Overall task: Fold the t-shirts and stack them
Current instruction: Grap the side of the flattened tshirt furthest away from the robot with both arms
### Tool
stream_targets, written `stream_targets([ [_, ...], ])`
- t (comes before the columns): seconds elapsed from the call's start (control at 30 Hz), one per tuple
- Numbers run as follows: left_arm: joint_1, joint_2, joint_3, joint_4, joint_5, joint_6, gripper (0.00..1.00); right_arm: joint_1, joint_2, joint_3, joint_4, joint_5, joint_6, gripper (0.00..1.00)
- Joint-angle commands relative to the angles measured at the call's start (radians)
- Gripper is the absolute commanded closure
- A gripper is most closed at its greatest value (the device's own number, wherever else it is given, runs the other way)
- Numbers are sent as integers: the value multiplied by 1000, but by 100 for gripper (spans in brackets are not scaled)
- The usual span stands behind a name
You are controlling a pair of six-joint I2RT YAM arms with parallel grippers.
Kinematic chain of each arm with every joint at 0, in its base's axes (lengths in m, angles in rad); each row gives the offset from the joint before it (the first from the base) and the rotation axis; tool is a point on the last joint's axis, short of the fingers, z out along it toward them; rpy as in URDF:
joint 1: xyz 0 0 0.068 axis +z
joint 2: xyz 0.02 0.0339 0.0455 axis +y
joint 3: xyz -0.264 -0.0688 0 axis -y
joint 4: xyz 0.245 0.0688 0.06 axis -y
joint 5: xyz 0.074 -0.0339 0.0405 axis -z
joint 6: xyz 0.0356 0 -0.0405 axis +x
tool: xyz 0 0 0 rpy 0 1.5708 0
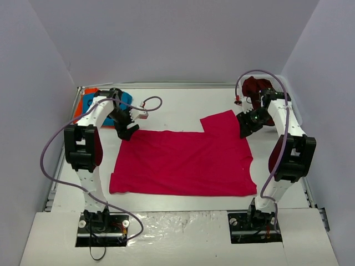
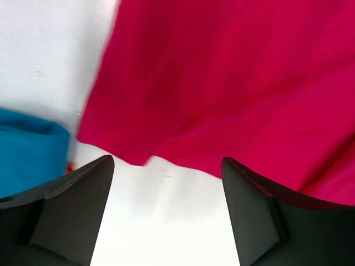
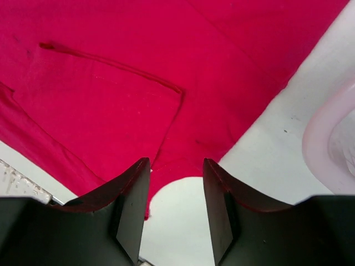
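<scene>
A crimson-pink t-shirt (image 1: pixel 183 160) lies spread flat in the middle of the table, one sleeve sticking out at the far right. My left gripper (image 1: pixel 126 131) is open and empty over the shirt's far left corner; in the left wrist view (image 2: pixel 166 183) bare table lies between the fingers and the shirt's edge (image 2: pixel 233 83) just ahead. My right gripper (image 1: pixel 245 126) is open and empty at the far right sleeve; in the right wrist view (image 3: pixel 176 177) a curved edge of the shirt (image 3: pixel 138 83) lies between the fingers. A blue shirt (image 1: pixel 125 98) lies on an orange one (image 1: pixel 89 101) at the far left. A dark maroon shirt (image 1: pixel 256 86) is bunched at the far right.
The blue shirt also shows at the left of the left wrist view (image 2: pixel 28 149). A pale curved rim (image 3: pixel 327 133) shows at the right of the right wrist view. A cable loop (image 1: pixel 152 102) hangs by the left arm. Walls close in on three sides.
</scene>
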State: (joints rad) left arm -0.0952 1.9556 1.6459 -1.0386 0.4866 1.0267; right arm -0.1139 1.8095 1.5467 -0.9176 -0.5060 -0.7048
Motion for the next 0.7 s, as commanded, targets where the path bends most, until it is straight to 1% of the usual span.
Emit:
stream_targets([
  [0.0,41,104,167,-147,35,127,24,13,16,15,-33,-57,7,61],
  [0.03,49,138,261,-211,70,131,27,14,19,12,-29,-63,14,62],
  [0.1,74,225,354,-314,115,124,29,17,24,7,-17,-68,25,62],
  [0.17,90,273,460,-353,173,87,32,19,28,6,-10,-66,34,63],
  [0.2,91,304,482,-403,196,78,33,19,30,3,-9,-63,34,63],
  [0.23,124,312,492,-414,217,70,34,19,31,-3,-7,-49,37,63],
  [0.33,143,284,445,-416,271,38,36,20,31,-19,3,-39,47,64],
  [0.37,146,254,389,-381,276,4,36,19,31,-22,9,-37,51,64],
  [0.43,149,224,336,-356,288,-17,35,22,33,-25,11,-40,53,64],
  [0.47,152,209,286,-324,291,-52,35,20,33,-27,13,-40,54,64],
  [0.5,158,185,266,-260,293,-130,35,22,34,-28,14,-42,54,64],
  [0.57,169,166,238,-230,320,-175,35,23,36,-31,17,-40,56,65],
  [0.6,173,151,211,-180,334,-251,35,22,36,-34,19,-40,57,65],
  [0.67,181,140,190,-158,357,-286,35,23,36,-46,26,-34,59,65],
])
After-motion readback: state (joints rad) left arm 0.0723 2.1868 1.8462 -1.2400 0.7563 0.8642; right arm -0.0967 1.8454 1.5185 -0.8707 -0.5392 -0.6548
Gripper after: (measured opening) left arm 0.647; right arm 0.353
